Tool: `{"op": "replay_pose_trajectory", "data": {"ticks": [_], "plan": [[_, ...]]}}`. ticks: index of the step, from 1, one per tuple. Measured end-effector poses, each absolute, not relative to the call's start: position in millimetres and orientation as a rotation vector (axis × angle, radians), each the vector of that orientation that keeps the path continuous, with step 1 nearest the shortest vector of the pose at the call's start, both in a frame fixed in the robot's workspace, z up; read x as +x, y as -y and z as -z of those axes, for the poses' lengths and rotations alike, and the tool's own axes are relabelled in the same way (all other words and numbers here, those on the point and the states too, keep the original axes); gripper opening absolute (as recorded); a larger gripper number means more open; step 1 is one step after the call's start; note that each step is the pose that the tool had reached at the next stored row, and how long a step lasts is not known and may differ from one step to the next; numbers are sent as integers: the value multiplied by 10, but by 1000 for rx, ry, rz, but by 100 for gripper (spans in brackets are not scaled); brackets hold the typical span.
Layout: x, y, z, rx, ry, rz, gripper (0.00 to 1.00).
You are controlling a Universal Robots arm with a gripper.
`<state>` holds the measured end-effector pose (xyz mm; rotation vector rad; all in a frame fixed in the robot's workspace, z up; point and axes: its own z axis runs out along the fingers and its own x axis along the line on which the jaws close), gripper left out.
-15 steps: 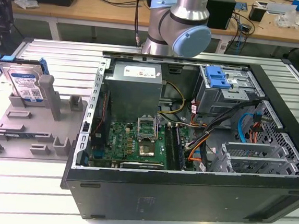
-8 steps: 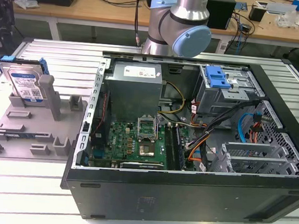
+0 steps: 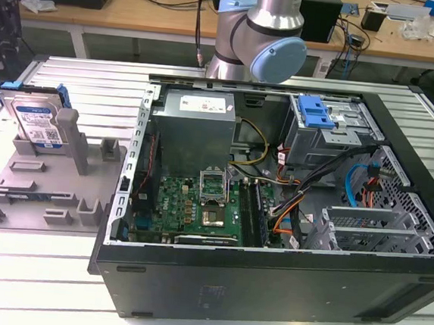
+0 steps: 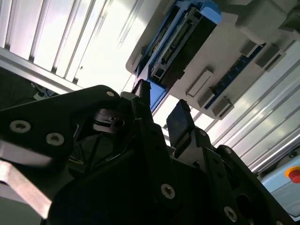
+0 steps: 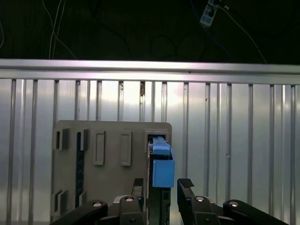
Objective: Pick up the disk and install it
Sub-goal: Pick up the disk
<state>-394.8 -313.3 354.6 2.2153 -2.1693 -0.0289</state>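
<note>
Ribbed metal counter (image 3: 40,269). Disk (image 5: 161,172) stands on edge in grey fixture (image 5: 112,140), beside open computer case (image 3: 271,236). Hand (image 5: 161,186) part open, fingers either side of the blue carrier, clear of it. Judgement: centre on frame, keep square, grip evenly.

The disk (image 3: 37,120) has its lower edge hidden in the grey holder (image 3: 17,191).

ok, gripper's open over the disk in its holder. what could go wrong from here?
1. The open gripper straddles the disk seemingly off-centre; one finger may touch first and tilt it in the gray holder.
2. Loose cables lie beside the drive bay in the PC case; they could snag the disk during insertion.
</note>
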Motion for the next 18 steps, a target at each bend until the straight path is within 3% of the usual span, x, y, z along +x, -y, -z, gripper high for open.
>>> {"op": "replay_pose_trajectory", "data": {"ticks": [2, 3, 18], "plan": [[-3948, 3133, -3539, 2212, 2173, 29, 43], [-3948, 3133, -3536, 2212, 2174, 29, 49], [-3947, 3133, -3461, 2198, 2190, 32, 49]]}}
